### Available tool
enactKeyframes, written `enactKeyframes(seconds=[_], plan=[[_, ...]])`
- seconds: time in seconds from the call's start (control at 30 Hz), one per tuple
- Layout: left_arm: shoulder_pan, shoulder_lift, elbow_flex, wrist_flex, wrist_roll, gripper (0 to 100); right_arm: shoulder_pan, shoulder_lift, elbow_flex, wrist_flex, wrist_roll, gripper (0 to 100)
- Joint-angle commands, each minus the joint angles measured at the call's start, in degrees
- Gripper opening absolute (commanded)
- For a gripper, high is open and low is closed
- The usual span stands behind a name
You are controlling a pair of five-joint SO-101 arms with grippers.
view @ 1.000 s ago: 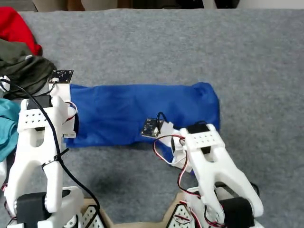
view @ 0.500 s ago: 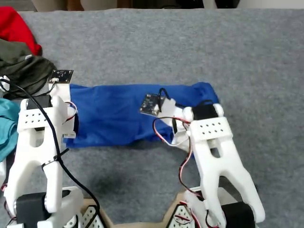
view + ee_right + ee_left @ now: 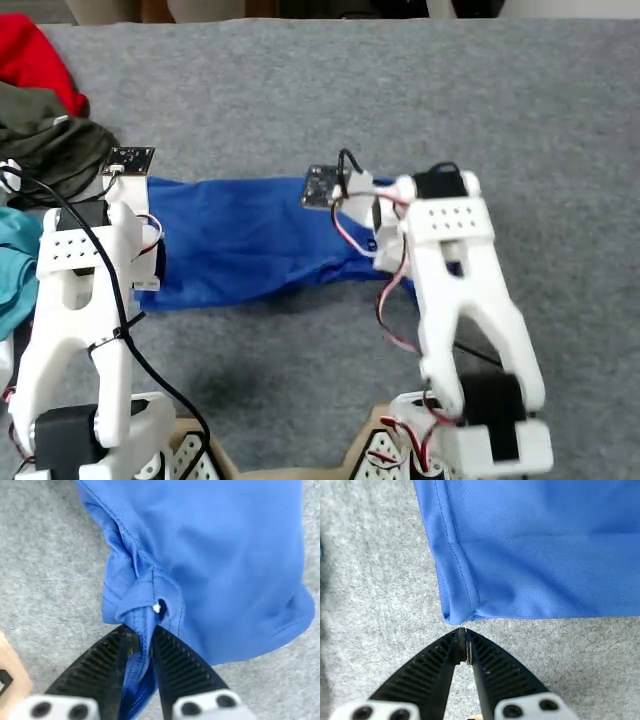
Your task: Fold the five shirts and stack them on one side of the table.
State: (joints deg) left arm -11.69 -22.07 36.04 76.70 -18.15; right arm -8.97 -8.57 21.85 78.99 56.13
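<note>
right tool (image 3: 141, 640) is pinching the shirt (image 3: 240, 235), needing a level carry leftward; left tool (image 3: 465, 645) is sitting pressed together, empty.

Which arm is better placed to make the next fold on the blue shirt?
Right. The right gripper is shut on the blue shirt at its collar end, ready to carry it across. The left gripper is shut on nothing, beside the hem corner.
</note>
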Motion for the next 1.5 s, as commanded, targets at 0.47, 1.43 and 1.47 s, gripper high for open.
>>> enactKeyframes(seconds=[0.47, 1.43, 1.47], plan=[[-0.62, -1.89, -0.26, 0.53, -0.18, 2, -5.41, 23.87, -32.13, 11.08, 3.08, 0.5], [-0.62, -1.89, -0.26, 2.46, -0.35, 2, 1.01, 3.3, -14.02, 17.76, 3.16, 18.5], [-0.62, -1.89, -0.26, 2.46, -0.35, 2, 1.63, 1.19, -10.51, 15.74, 3.16, 18.5]])
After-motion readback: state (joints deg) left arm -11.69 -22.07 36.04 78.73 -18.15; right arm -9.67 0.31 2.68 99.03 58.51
